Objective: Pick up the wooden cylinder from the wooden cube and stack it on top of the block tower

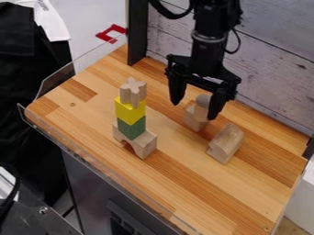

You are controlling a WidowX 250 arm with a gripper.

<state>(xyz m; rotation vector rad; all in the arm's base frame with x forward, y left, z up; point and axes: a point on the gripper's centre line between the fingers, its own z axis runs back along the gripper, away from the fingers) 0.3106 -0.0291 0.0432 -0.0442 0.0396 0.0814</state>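
Cylinder piece (pixel 202 100): probably resting on pale block (pixel 195 120), near gripper (pixel 196 102) | jaws: standing wide apart, gripping nothing; any touching I cannot tell | done: arch block (pixel 144 143), green block (pixel 131 128), yellow block (pixel 130 111), cross-shaped piece (pixel 133 93) are forming upright stack | left: cylinder piece, pale block, slanted block (pixel 226 143) are lying outside it

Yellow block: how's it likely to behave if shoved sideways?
Probably stiff: the yellow block has flat faces and straight edges. The cross piece standing on top would likely topple. With the green block beneath and no visible fastening, it may slide or tip off.
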